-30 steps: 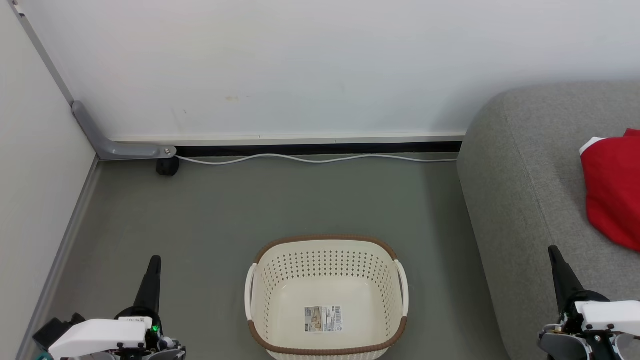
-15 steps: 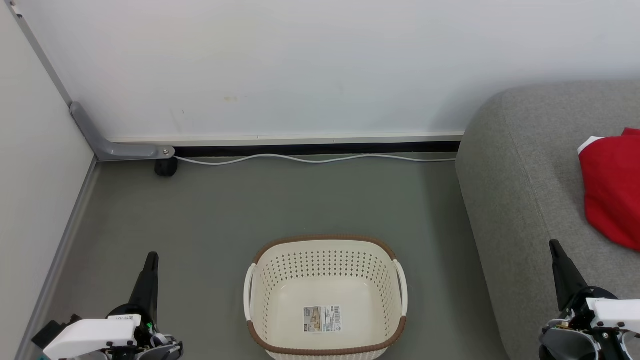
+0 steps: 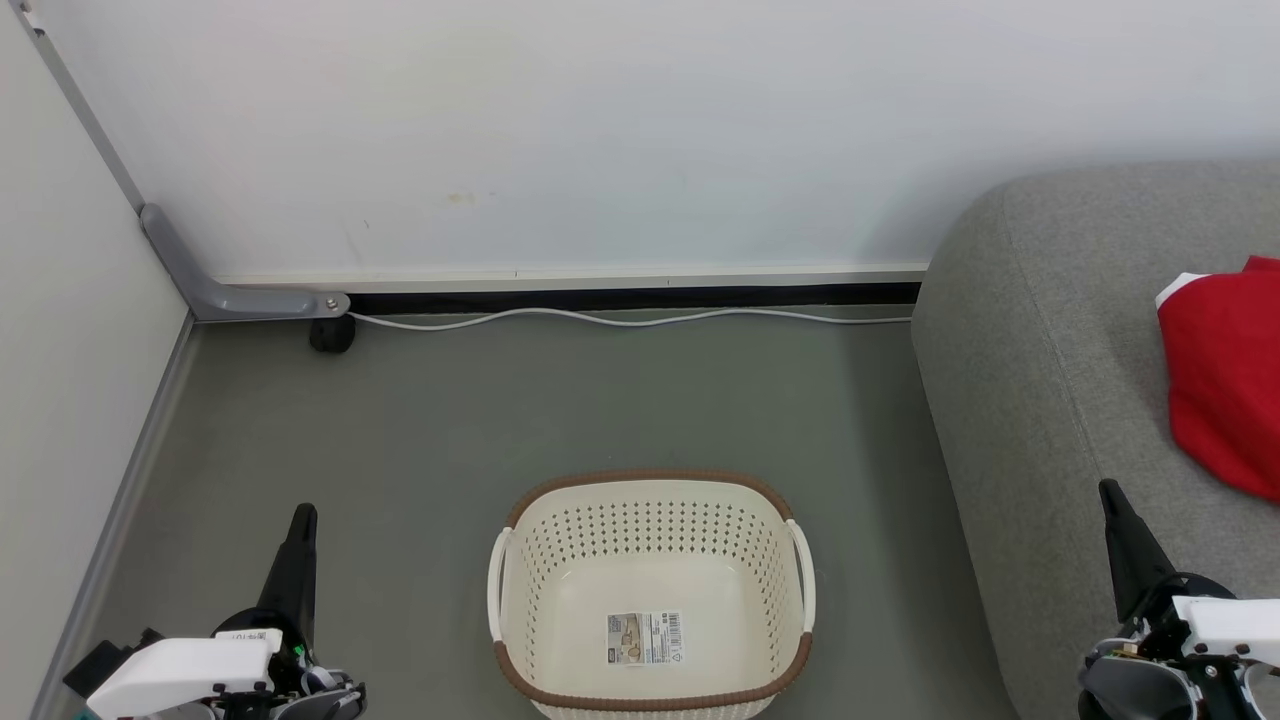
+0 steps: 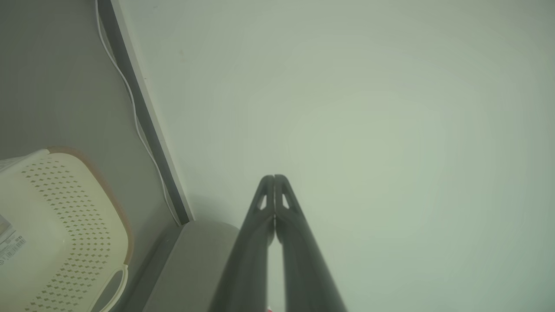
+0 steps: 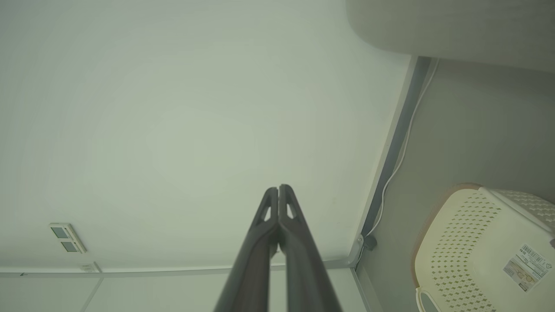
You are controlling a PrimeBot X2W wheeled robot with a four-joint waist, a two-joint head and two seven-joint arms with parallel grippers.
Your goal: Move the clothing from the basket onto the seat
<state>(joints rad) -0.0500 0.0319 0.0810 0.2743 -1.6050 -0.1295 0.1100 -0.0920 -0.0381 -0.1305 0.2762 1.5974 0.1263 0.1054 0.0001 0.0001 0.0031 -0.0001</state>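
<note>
While both pairs of jaws are pressed together with nothing between them, I see my left gripper (image 3: 304,514) low on the left and my right gripper (image 3: 1107,488) low on the right, fingers pointing forward; in each wrist view the dark fingertips (image 4: 268,186) meet at their ends, touching nothing. The cream-white, perforated, brown-rimmed plastic basket (image 3: 650,477) stands on the grey floor (image 3: 450,420) between the two grippers, right of the left jaws and left of the right jaws, apart from both; a label sticker (image 3: 646,637) shows on its bottom. The bright red, white-edged fabric clothing (image 3: 1225,385) lies ahead and right of the right jaws, on the large grey upholstered seat (image 3: 1040,350), well apart from the fingertips.
</note>
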